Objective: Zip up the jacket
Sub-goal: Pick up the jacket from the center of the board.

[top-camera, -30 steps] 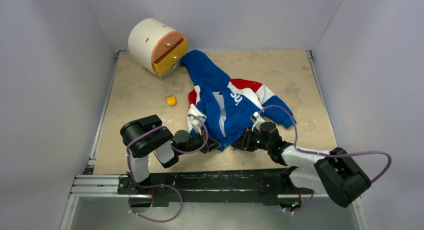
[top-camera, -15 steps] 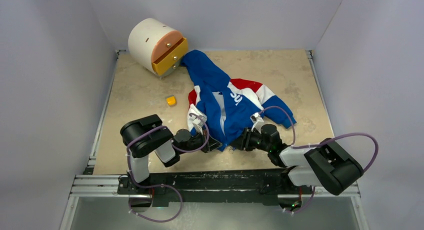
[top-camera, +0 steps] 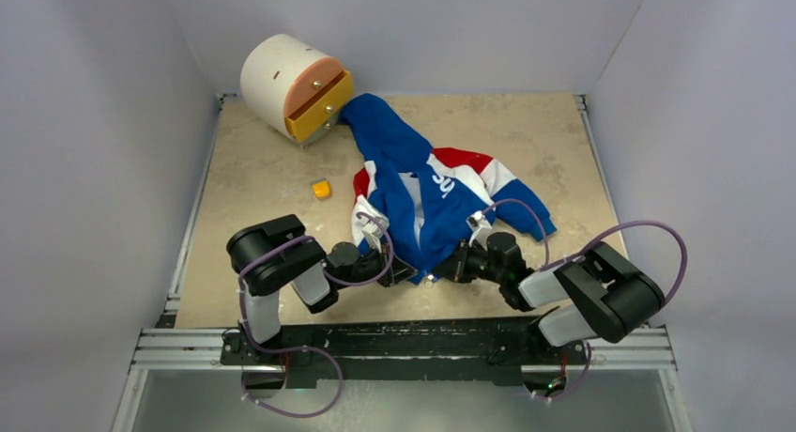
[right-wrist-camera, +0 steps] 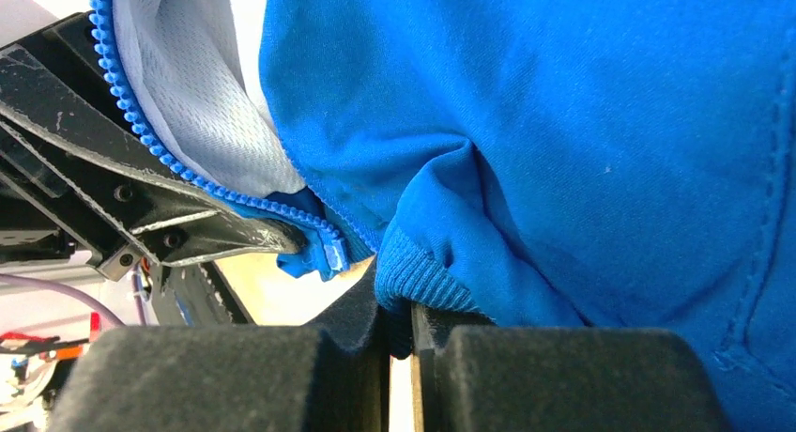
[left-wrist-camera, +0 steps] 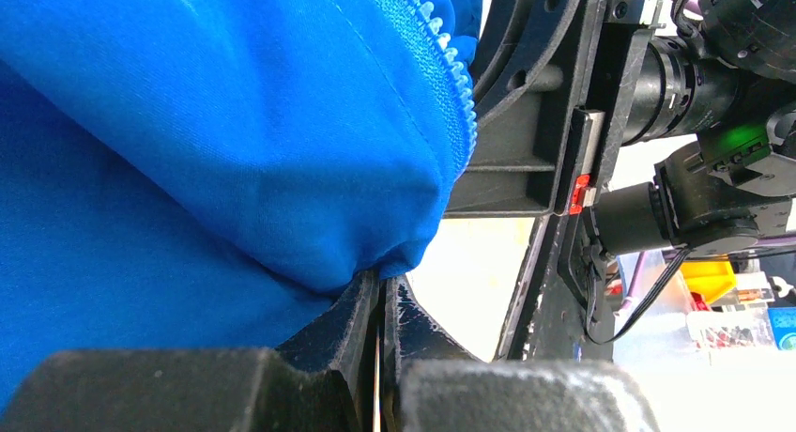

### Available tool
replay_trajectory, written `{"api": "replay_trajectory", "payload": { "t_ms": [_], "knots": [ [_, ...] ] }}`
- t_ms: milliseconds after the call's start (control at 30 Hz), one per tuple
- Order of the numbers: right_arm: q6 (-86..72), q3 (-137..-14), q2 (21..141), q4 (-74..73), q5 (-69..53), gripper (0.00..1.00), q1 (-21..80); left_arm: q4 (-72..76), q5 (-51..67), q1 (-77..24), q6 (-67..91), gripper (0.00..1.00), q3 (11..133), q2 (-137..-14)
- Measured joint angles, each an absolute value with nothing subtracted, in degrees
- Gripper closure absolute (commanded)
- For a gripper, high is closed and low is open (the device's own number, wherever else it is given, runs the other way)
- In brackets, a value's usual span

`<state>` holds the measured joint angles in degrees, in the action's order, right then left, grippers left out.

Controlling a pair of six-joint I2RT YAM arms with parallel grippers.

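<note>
The royal-blue jacket (top-camera: 427, 202) with white and red panels lies open on the table, hood toward the back. My left gripper (top-camera: 405, 270) is shut on the jacket's bottom hem on its left side; in the left wrist view the blue fabric (left-wrist-camera: 206, 141) bunches over the closed fingers (left-wrist-camera: 357, 310), with zipper teeth (left-wrist-camera: 451, 75) above. My right gripper (top-camera: 449, 268) is shut on the ribbed hem (right-wrist-camera: 422, 272) of the other side. The zipper's lower end (right-wrist-camera: 324, 254) hangs beside the left gripper's finger. The two grippers face each other, nearly touching.
A white cylindrical drawer unit (top-camera: 293, 84) with a yellow drawer lies at the back left, touching the hood. A small yellow block (top-camera: 322, 189) sits left of the jacket. Walls enclose the table on three sides.
My right arm's elbow swung left and inward, and its gripper shifted slightly left toward the left gripper. The left arm and the jacket hardly moved.
</note>
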<state>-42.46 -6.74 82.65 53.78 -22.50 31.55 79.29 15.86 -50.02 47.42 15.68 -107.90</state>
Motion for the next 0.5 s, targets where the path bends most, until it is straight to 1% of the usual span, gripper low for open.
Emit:
{"api": "replay_trajectory", "payload": {
  "t_ms": [67, 233, 500],
  "knots": [
    [-42.4, -6.7, 82.9, 54.2, -22.6, 1.0, 31.6, 79.2, 15.9, -50.0, 47.4, 1.0, 15.7, -107.9],
    [-42.0, -6.1, 80.4, 53.9, -23.0, 1.0, 31.6, 79.7, 15.8, -50.0, 47.6, 1.0, 15.6, -108.0],
    [-38.4, -5.1, 60.4, 49.4, -24.9, 1.0, 31.6, 84.7, 14.6, -50.0, 50.3, 1.0, 12.7, -109.6]
  ]
}}
